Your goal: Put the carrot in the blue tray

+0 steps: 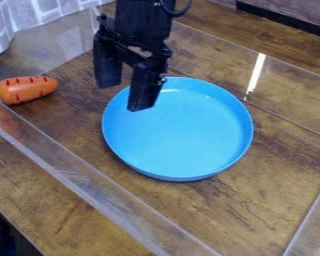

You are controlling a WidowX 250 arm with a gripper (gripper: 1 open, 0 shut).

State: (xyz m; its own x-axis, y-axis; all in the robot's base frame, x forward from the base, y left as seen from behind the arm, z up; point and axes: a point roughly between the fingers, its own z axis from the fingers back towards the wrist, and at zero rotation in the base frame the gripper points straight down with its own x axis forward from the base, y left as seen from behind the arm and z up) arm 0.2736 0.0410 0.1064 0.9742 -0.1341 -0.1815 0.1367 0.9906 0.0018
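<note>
Carrot (pixel 25 89) is what we're after, but going big to small, so bear with us. Biggest thing we've got is the wooden table (pixel 69 180), dark brown planks with a glossy sheet over the top that throws a bright streak of glare toward the right edge. We can see the sheet's clear edge running diagonally across the near left part of the table.

Next down is the blue tray (pixel 183 128), a round shallow dish with a raised rim, sitting roughly mid-table and a bit toward the right. Nothing is lying in it that we can see.

Then the robot arm's black gripper (pixel 125 85), coming down from the top of the view and pointing pretty much straight down. Its two fingers are spread wide apart with nothing between them. In the picture one finger overlaps the tray's far left rim, and the other sits over bare wood just left of the tray. We can't tell from this angle how high the fingertips are above the surface.

Smallest is the carrot, a stubby orange toy with thin dark cross lines, lying on its side near the table's left edge. It's well apart from the tray and clear of the gripper, with open wood between them.
</note>
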